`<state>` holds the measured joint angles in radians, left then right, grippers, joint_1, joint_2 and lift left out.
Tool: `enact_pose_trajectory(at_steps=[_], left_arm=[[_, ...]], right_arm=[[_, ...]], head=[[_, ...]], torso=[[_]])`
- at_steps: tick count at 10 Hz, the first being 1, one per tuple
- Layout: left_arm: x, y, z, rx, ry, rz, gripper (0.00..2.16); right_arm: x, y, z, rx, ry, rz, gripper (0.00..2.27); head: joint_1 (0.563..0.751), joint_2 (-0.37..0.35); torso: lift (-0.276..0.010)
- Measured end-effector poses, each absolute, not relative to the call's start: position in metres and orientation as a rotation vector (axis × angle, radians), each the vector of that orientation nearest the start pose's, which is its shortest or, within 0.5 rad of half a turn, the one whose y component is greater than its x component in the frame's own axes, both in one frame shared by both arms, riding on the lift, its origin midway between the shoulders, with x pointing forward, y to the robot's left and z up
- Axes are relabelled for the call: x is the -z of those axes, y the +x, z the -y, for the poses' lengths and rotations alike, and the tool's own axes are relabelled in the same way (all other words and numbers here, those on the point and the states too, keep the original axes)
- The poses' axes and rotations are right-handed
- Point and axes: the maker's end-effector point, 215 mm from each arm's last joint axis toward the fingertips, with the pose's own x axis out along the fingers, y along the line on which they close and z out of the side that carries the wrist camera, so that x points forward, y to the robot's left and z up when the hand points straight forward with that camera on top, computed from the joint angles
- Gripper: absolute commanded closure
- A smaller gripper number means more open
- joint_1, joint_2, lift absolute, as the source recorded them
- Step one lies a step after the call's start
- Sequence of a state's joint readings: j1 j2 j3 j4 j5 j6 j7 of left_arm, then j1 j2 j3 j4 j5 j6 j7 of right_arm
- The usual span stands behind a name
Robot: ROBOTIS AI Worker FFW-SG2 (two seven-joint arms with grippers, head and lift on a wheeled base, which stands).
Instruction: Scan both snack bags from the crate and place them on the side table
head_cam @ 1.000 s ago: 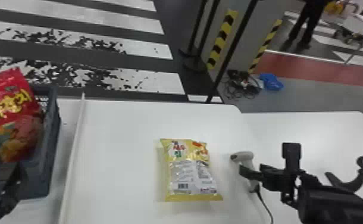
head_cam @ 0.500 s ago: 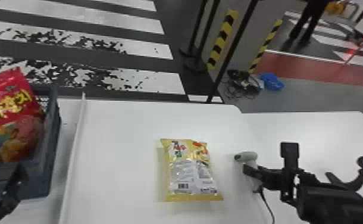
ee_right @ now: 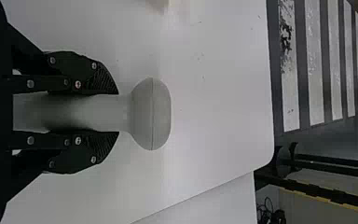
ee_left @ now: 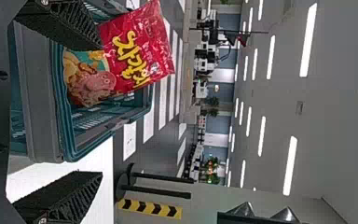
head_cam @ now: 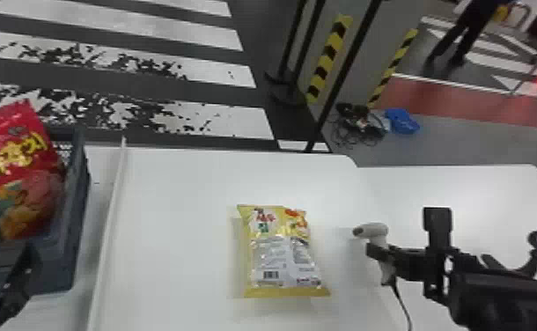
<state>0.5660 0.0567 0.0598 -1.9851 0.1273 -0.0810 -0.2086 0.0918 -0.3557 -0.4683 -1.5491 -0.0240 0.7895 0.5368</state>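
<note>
The yellow bag (head_cam: 281,255) lies flat on the surface (head_cam: 184,229), barcode (head_cam: 270,274) up, apart from both sets of jaws and nearer the right gripper (head_cam: 377,252). That one's jaws are closed around the handle of the scanner (head_cam: 375,229), whose nose points toward the bag's side from near it; the cable (head_cam: 402,303) hangs below. The red bag (head_cam: 8,163) leans upright in the crate (head_cam: 76,211), sticking out over its rim. The left gripper (head_cam: 19,275) is by the crate, jaws wide with nothing gripped. In the left wrist view one of its fingers (ee_left: 70,23) overlaps the red bag's lower part, the bag lying beyond it; I cannot tell whether they touch
</note>
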Motion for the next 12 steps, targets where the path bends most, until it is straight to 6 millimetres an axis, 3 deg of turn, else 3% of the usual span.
enact_pose_trajectory(at_steps=[2, 8, 12], left_arm=[[0.369, 0.418, -0.224, 0.17, -0.055, -0.058, 0.04], [0.364, 0.42, -0.222, 0.177, -0.055, -0.047, 0.04], [0.363, 0.42, -0.219, 0.183, -0.066, -0.044, 0.04]], right_arm=[[0.5, 0.408, 0.509, 0.066, 0.1, -0.841, 2.25], [0.47, 0.314, 0.438, 0.025, 0.257, -0.951, 2.25], [0.447, 0.292, 0.392, -0.055, 0.313, -0.956, 2.25]], head=[[0.695, -0.35], [0.695, -0.334], [0.695, -0.283]], torso=[[-0.095], [-0.095], [-0.095]])
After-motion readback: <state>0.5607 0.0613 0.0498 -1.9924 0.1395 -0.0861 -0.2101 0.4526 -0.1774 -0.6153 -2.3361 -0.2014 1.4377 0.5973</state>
